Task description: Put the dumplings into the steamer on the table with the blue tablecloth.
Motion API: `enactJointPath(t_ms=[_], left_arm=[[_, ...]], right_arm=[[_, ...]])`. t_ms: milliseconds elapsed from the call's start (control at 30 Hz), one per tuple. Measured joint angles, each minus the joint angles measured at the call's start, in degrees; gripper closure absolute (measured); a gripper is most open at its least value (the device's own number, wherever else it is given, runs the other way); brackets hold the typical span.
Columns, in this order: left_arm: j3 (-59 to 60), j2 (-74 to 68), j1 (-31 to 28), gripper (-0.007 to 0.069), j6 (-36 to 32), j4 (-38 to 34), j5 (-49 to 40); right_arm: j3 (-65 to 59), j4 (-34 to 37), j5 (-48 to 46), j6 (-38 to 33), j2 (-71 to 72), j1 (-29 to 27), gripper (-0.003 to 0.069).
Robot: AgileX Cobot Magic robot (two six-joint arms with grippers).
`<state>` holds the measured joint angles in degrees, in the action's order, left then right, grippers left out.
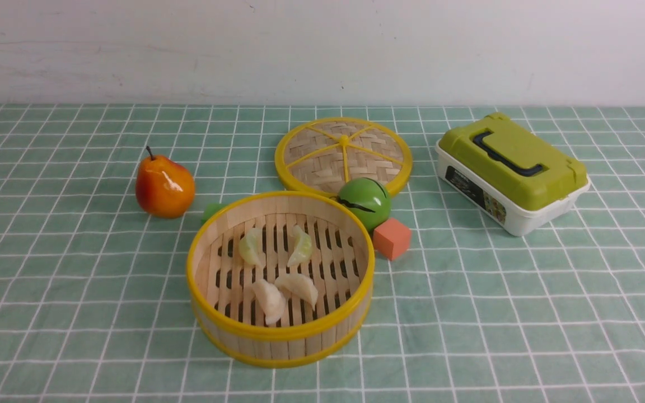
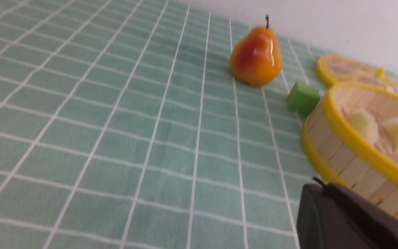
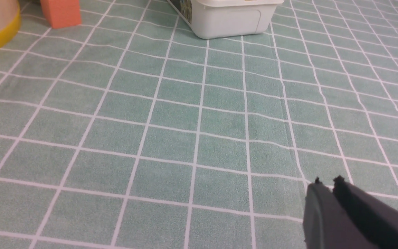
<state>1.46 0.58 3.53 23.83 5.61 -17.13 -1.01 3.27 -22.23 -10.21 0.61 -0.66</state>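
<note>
The left gripper (image 2: pixel 321 185) shows only in its own wrist view, as dark fingers pressed together with no gap and nothing between them, hanging low over the blue tablecloth (image 1: pixel 76 280). The steamer (image 1: pixel 280 336) stands well beyond those fingertips, its yellow-rimmed wall showing behind them; they do not touch it. The right gripper (image 3: pixel 327 181) likewise appears only in its wrist view, its two dark fingers closed against each other and empty, above bare cloth. From there the steamer is only a sliver of yellow rim well apart from the fingertips.

In the front view neither arm appears. The steamer sits near the middle of the table (image 1: pixel 524 313), toward the near edge. All four dumplings (image 1: pixel 280 271) lie on its slatted floor: two pale yellow-green ones on the far side, two cream-white ones on the near side, close together.

A woven lid (image 1: pixel 344 154) lies flat just beyond the steamer. A green ball (image 1: pixel 364 202) rests between the two, with an orange block (image 1: pixel 392 238) to its near right. A pear (image 1: pixel 164 186) stands to the far left of the steamer, a small green block (image 1: pixel 211 211) between them. A green-lidded box (image 1: pixel 512 170) sits at the far right.
</note>
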Motion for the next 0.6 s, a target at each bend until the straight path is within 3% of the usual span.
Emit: enactJointPath(t_ms=[200, 600], left_arm=[[0.3, 0.0, -0.1, 0.0638, -7.4, -2.9, -5.6], [0.3, 0.0, -0.1, 0.0638, -8.6, -3.0, -5.7]], right_arm=[[0.0, 0.1, 0.0, 0.0, 0.0, 0.0, 0.06], [0.0, 0.1, 0.0, -0.2, 0.0, 0.0, 0.0582]])
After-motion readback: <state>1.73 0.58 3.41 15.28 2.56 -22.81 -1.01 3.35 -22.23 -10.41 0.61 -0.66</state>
